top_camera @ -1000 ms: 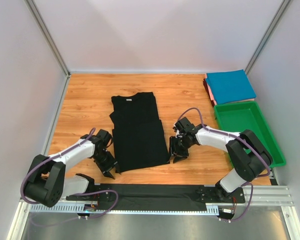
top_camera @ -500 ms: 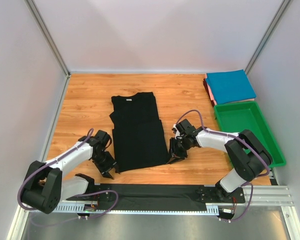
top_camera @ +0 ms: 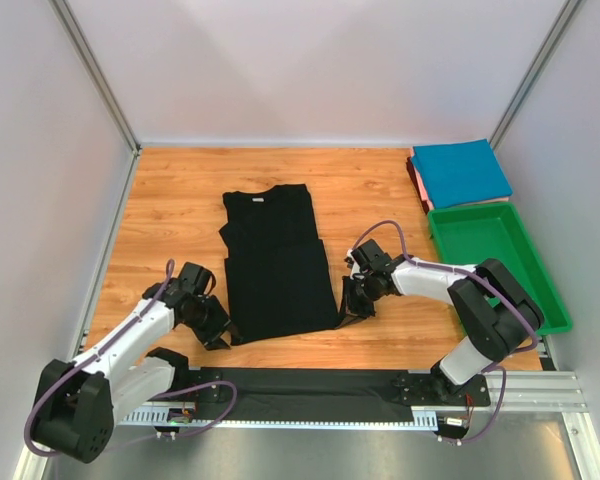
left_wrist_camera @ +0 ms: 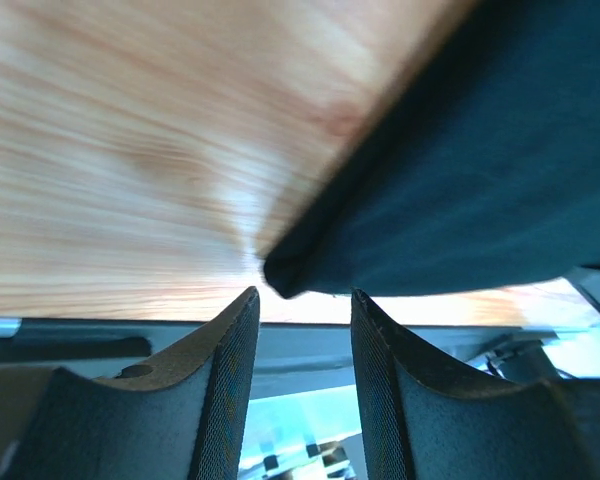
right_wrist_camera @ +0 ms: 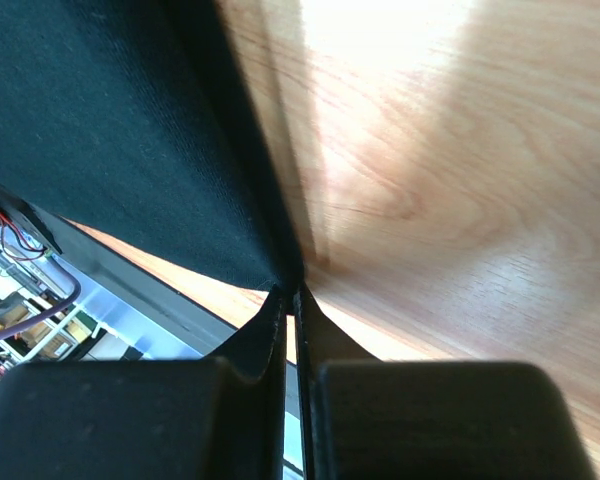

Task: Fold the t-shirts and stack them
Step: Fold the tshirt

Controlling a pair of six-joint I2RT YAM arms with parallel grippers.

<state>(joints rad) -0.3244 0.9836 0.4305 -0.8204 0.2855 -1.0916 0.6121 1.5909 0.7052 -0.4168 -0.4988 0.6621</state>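
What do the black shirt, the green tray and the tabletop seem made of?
The black t-shirt: soft matte cloth, fine weave visible close up. The green tray: probably plastic, smooth, moulded rim. The table: wood-grain top, slight sheen; solid wood or laminate, unclear.

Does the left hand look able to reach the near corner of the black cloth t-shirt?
Probably yes: the left hand is open, and the corner of the black cloth t-shirt lies just before its fingers, nothing between.

The right gripper [right_wrist_camera: 292,300], its two dark fingers [right_wrist_camera: 260,335] pressed almost together at bottom centre, nips the corner of the black t-shirt [right_wrist_camera: 110,130] that fills the upper left of the frame. A brightly lit wooden table [right_wrist_camera: 460,180] spreads across the right. Thin wires [right_wrist_camera: 20,240] show at lower left.
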